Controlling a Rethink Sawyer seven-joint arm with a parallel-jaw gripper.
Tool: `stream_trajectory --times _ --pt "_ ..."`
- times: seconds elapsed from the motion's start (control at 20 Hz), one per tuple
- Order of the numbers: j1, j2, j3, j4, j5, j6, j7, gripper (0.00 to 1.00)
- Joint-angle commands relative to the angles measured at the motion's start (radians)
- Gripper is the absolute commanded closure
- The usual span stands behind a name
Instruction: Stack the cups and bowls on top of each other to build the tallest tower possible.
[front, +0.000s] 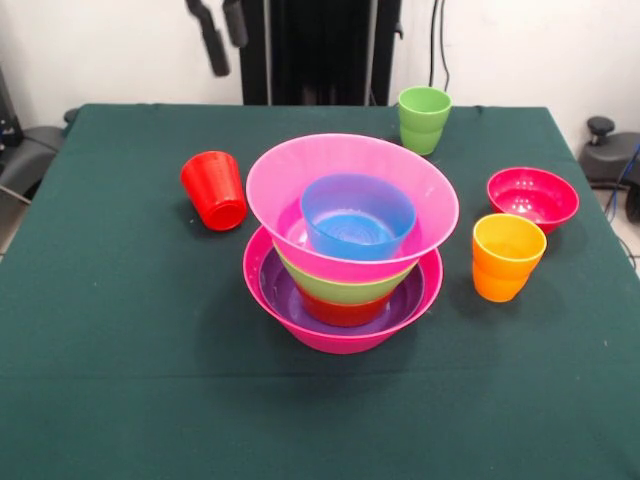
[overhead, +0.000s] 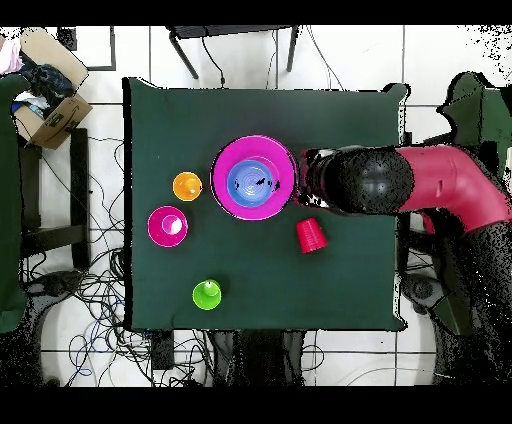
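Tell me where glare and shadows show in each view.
Front view: soft, even light; faint sheen on the glossy upper hot-pink plastic bowl and the small blue plastic bowl inside it; short soft shadows beside the red plastic cup and orange plastic cup. Overhead view: bright glare spot inside the crimson plastic bowl.

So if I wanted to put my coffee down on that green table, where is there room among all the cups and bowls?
The widest bare stretch is the near strip of the table, in front of the tower. The left side beyond the red cup is also free. It is crowded on the right, where the orange cup, the crimson bowl and the green cup stand.
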Motion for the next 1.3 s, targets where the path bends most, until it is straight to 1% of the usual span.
stream_trajectory --times 0.05,0.2,0.3,0.4,0.45,0.6,0.7,0.8,0.95,1.05,1.15,1.3 --pt "-0.012 0.126 -0.088 0.063 -0.123 -0.163 0.041 0.00" --pt "-0.015 0.145 -0.097 0.063 -0.142 -0.223 0.064 0.00" --pt "-0.023 0.144 -0.086 0.076 -0.152 -0.222 0.026 0.00" --pt "-0.028 0.146 -0.090 0.074 -0.140 -0.157 -0.009 0.00" --pt "-0.027 0.143 -0.101 0.064 -0.137 -0.146 0.004 0.00" --pt "-0.024 0.149 -0.117 0.022 -0.123 -0.075 -0.007 0.00" --pt "-0.018 0.153 -0.135 -0.007 -0.116 -0.051 0.011 0.00" --pt "-0.015 0.174 -0.145 -0.032 -0.101 -0.055 0.026 0.00" --pt "-0.004 0.195 -0.160 -0.054 -0.102 -0.072 0.042 0.00" --pt "0.010 0.201 -0.182 -0.083 -0.090 -0.082 0.094 0.00" --pt "0.016 0.211 -0.195 -0.114 -0.081 -0.062 0.095 0.00" --pt "0.010 0.226 -0.201 -0.145 -0.080 -0.038 0.056 0.00"
